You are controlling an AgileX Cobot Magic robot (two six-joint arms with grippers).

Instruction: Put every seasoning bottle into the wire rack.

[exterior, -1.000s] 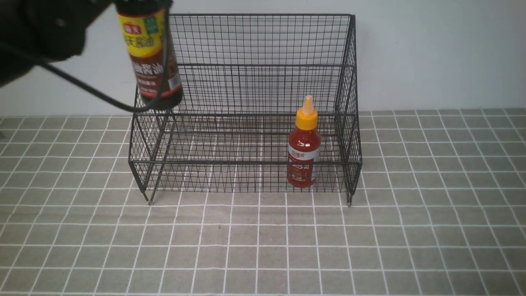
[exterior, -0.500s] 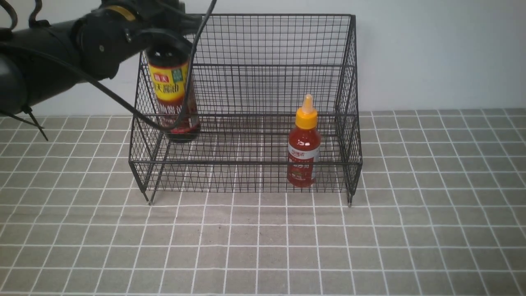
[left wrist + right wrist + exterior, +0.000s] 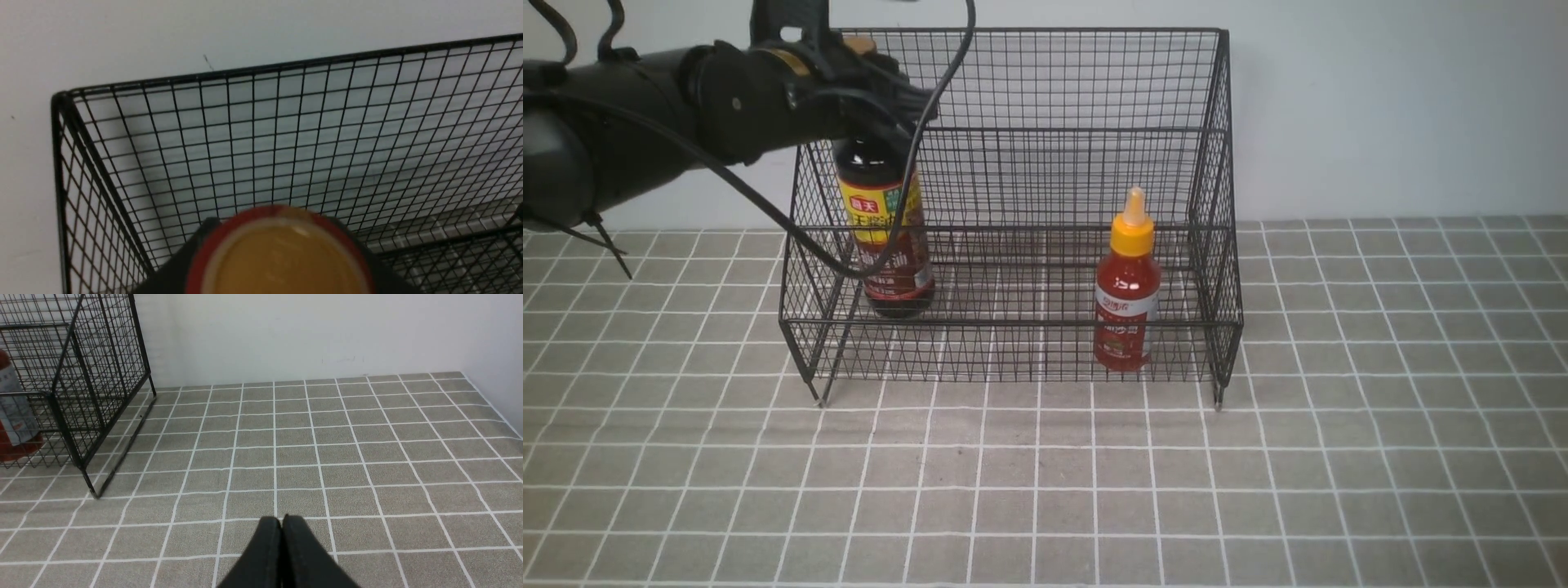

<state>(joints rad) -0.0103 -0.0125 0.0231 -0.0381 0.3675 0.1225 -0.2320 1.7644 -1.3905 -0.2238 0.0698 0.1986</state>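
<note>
The black wire rack (image 3: 1045, 131) stands against the back wall. My left gripper (image 3: 870, 90) is opening around the neck of the tall dark soy-sauce bottle (image 3: 886, 245), which is upright inside the rack's left part, its base at or just above the lower tier. Its brown cap (image 3: 282, 257) fills the left wrist view between the fingers (image 3: 204, 232). The small red sauce bottle (image 3: 1125, 294) with the yellow nozzle stands in the rack's right front; part of it shows in the right wrist view (image 3: 14, 412). My right gripper (image 3: 282, 520) is shut and empty over the tiles.
The grey tiled surface (image 3: 1045, 490) spreads in front of and to the right of the rack. A white wall (image 3: 1380, 106) runs behind. My left arm (image 3: 629, 122) and its cable (image 3: 768, 214) cross the rack's upper left corner.
My left gripper has carried the soy-sauce bottle down and to the right, from above the rack's left edge into the rack. The red bottle has not moved.
</note>
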